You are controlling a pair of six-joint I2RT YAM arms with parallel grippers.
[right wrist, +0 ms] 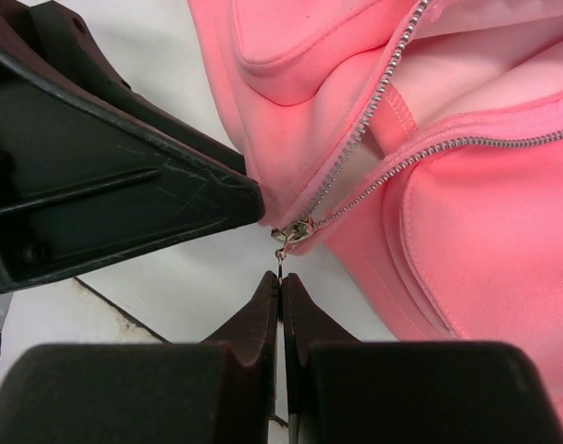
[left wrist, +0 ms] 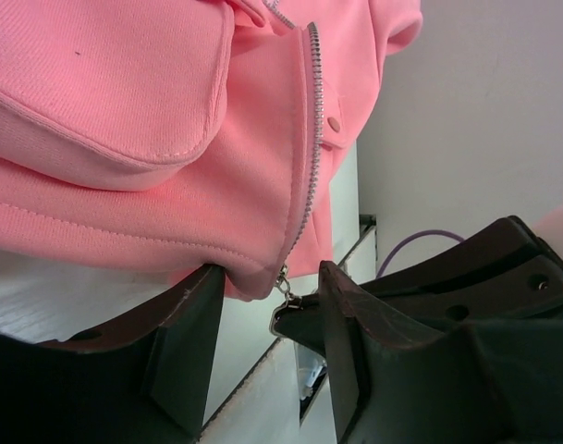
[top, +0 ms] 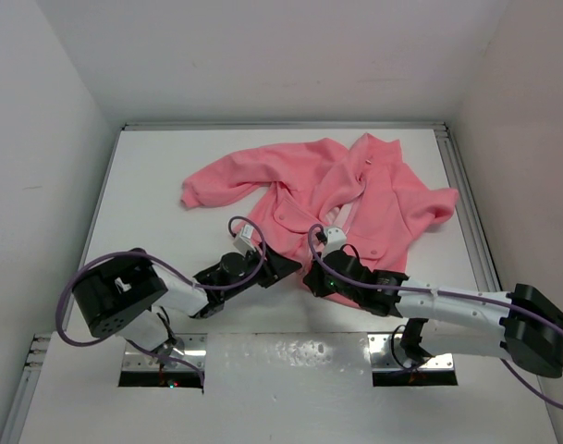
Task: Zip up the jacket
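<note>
The salmon-pink jacket (top: 355, 199) lies crumpled on the white table, its front open and the pale zipper (right wrist: 373, 111) parted up to the collar. My right gripper (right wrist: 281, 277) is shut on the metal zipper pull (right wrist: 280, 254), just below the slider (right wrist: 295, 231) at the bottom hem. My left gripper (left wrist: 270, 273) is open. Its fingers (left wrist: 189, 324) stand on either side of the hem corner (left wrist: 249, 277) and the pull (left wrist: 286, 294). In the top view both grippers, left (top: 283, 268) and right (top: 311, 276), meet at the jacket's near edge.
White walls enclose the table (top: 152, 185) on three sides. A metal rail (top: 466, 194) runs along the right edge. A sleeve (top: 226, 180) stretches left at the back. Purple cables (top: 235, 227) loop over both arms.
</note>
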